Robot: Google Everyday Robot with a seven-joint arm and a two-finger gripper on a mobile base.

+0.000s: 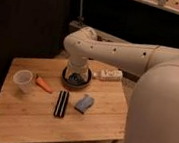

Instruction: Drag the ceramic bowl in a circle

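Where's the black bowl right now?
In the camera view, the ceramic bowl sits near the back edge of the wooden table, directly under the gripper, with the orange piece and plastic cup at its picture-left.

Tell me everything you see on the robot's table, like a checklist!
Surface: wooden table, light wood.
Job's things: ceramic bowl, black, far middle of the table, under the arm.
Clutter: plastic cup at left; orange object beside it; black bar; blue object; white object near the far edge.
Grippers: end effector above the bowl.
Cables: nothing seen.
Surroundings: dark panel behind; shelf above.
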